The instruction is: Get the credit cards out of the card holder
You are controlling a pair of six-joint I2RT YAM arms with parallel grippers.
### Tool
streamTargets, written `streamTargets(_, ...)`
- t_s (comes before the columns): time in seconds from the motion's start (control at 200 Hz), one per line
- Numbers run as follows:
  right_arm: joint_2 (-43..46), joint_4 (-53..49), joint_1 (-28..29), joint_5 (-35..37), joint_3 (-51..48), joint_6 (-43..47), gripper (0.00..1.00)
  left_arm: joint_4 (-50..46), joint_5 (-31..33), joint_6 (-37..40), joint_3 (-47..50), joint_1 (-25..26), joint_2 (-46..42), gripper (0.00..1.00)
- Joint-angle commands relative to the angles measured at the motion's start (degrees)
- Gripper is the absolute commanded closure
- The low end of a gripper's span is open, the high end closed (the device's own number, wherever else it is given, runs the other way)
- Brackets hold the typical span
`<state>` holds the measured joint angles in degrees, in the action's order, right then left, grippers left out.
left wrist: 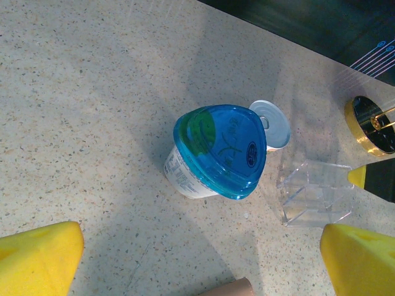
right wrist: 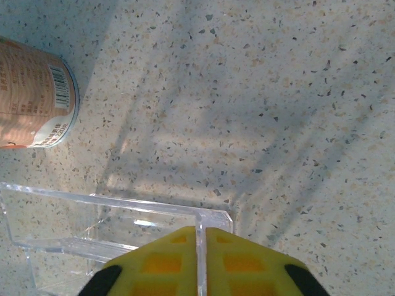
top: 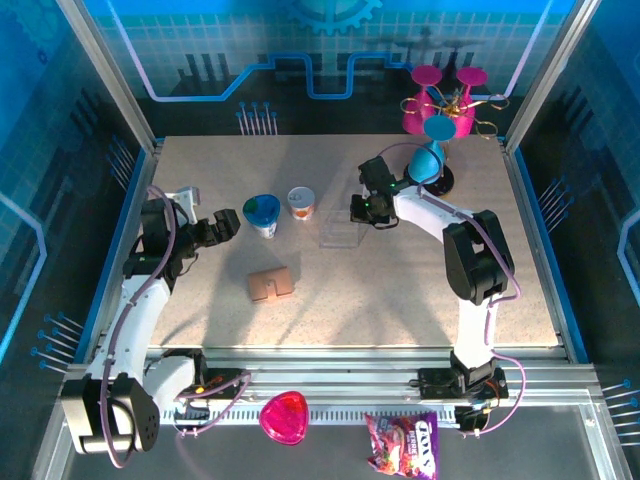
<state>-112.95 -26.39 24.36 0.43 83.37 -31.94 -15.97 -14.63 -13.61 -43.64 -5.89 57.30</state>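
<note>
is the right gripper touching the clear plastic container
Touching. In the right wrist view the right gripper has its pads closed either side of the thin wall of the clear plastic container, no gap.

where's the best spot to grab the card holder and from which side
Take the card holder by a thin outer edge, from above, with the open left claw, which is free; the right claw pinches the clear container by its wall. The holder lies flat on the table, so only an edge gives a pinch, probably with one finger slid underneath.
</note>
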Motion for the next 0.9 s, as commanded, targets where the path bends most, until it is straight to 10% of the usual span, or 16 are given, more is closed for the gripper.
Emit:
streamTargets(0.0, 1.0, -1.6, 0.5, -0.4, 1.8, -0.3, 0.87, 1.5, -0.6, -0.9, 0.8, -0.7, -0.1, 0.01)
streamTargets(0.445, 10.5, -2.3, 1.1, -3.7, -0.6, -1.0, 0.78, -5.7, -7.4, -5.8, -3.0, 0.8, 2.8, 0.03)
streamTargets(0.895, 19.7, 0.5, 2.2, -6.9, -10.7, -3.9, 0.77, -5.0, -3.3, -14.3, 3.8, 16.5, 9.5, 0.07)
